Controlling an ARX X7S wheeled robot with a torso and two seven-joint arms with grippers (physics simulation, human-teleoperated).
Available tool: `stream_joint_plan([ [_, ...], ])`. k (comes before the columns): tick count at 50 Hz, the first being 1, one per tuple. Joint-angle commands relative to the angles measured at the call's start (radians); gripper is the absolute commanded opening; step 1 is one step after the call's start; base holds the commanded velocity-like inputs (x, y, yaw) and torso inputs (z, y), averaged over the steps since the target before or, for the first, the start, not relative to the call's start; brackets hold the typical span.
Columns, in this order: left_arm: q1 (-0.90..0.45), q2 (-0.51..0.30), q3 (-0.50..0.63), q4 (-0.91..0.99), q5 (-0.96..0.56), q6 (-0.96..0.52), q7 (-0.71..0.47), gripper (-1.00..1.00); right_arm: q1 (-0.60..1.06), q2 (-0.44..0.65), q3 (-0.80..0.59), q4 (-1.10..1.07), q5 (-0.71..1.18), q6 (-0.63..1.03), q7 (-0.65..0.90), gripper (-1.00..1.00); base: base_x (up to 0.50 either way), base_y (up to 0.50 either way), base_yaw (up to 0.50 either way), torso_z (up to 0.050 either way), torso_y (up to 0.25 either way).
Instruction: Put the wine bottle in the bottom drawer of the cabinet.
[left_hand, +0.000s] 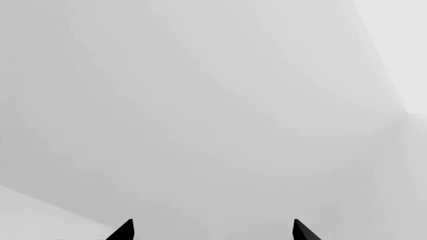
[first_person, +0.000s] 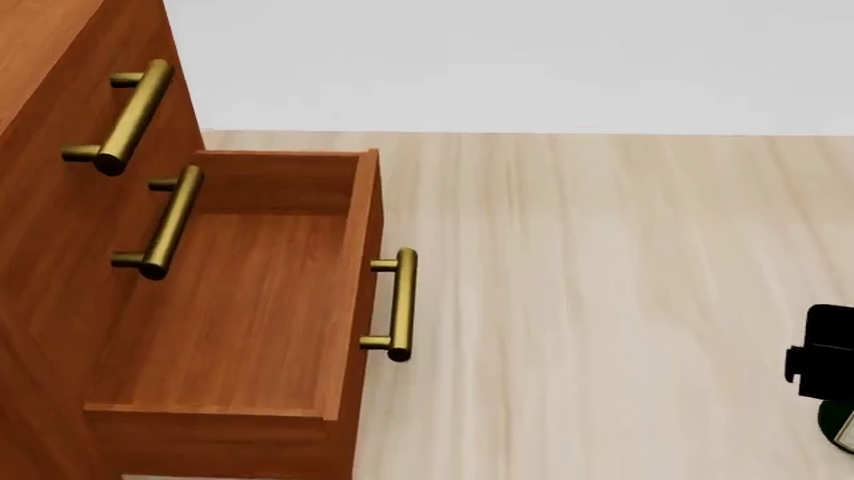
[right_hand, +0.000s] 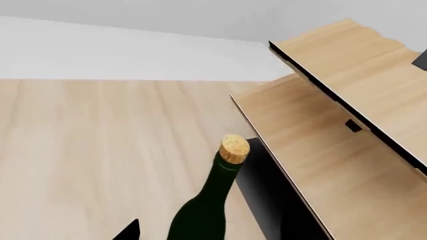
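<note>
The wine bottle (right_hand: 212, 200), dark green with a tan cork, stands between my right gripper's (right_hand: 212, 232) fingers. One black fingertip (right_hand: 128, 231) shows clear of the glass, and the jaws stand wide apart. In the head view the right gripper (first_person: 821, 360) is at the far right edge, with a bit of the bottle (first_person: 841, 428) below it. The reddish-brown cabinet (first_person: 54, 210) is at the left. Its bottom drawer (first_person: 354, 290) is pulled out and empty, with its brass handle (first_person: 398, 305) facing right. My left gripper (left_hand: 212, 231) is open and empty, facing a blank grey wall.
Two shut drawers with brass handles (first_person: 127, 115) (first_person: 167, 225) sit above the open one. A pale wooden rack (right_hand: 347, 125) on a black base (right_hand: 267, 200) stands close beside the bottle. Pale wood tabletop (first_person: 601, 300) lies between the drawer and my right gripper.
</note>
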Motion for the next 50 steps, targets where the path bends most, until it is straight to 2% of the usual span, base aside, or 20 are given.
stream_joint_plan([
  [1,0.002,0.001,-0.003,-0.001,-0.005,0.002,0.002,1.00,-0.015,0.009,0.009,0.004,-0.002,-0.006,0.000,1.00,0.00,0.00,0.00,0.000,-0.152],
  [14,0.001,-0.003,-0.001,0.004,-0.010,-0.009,-0.003,1.00,-0.030,0.018,0.017,0.014,-0.006,-0.019,-0.002,1.00,0.00,0.00,0.00,0.000,-0.092],
  [28,-0.004,-0.002,-0.010,0.002,-0.024,-0.018,-0.002,1.00,0.056,0.012,0.002,0.041,-0.011,-0.011,-0.006,1.00,0.00,0.00,0.00,0.000,-0.033],
  [50,0.000,-0.006,-0.003,0.007,-0.027,-0.022,-0.007,1.00,0.216,-0.086,-0.062,0.299,-0.065,-0.076,-0.048,1.00,0.00,0.00,0.00,0.000,0.000],
])
